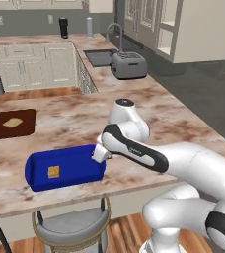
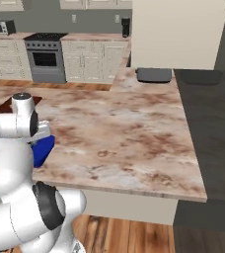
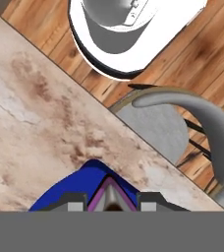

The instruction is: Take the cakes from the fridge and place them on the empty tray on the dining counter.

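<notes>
The blue tray (image 1: pixel 65 168) lies near the front edge of the dining counter (image 1: pixel 149 104). A tan square cake (image 1: pixel 54 171) sits inside it. My gripper (image 1: pixel 98 154) hangs over the tray's right end. In the hand view my gripper (image 3: pixel 113 203) is shut on the dark chocolate cake (image 3: pixel 113 193), whose pink layer shows between the fingertips (image 3: pixel 74 202), just above the tray (image 3: pixel 79 189). The tray's corner (image 2: pixel 43 148) also peeks out beside my arm. I cannot pick out the fridge for sure.
A dark brown board (image 1: pixel 12 123) with a flat tan slice lies left of the tray. A toaster (image 1: pixel 128 65) and a sink (image 1: pixel 100 57) are at the back. A grey-cushioned stool (image 1: pixel 72 230) stands below the counter edge.
</notes>
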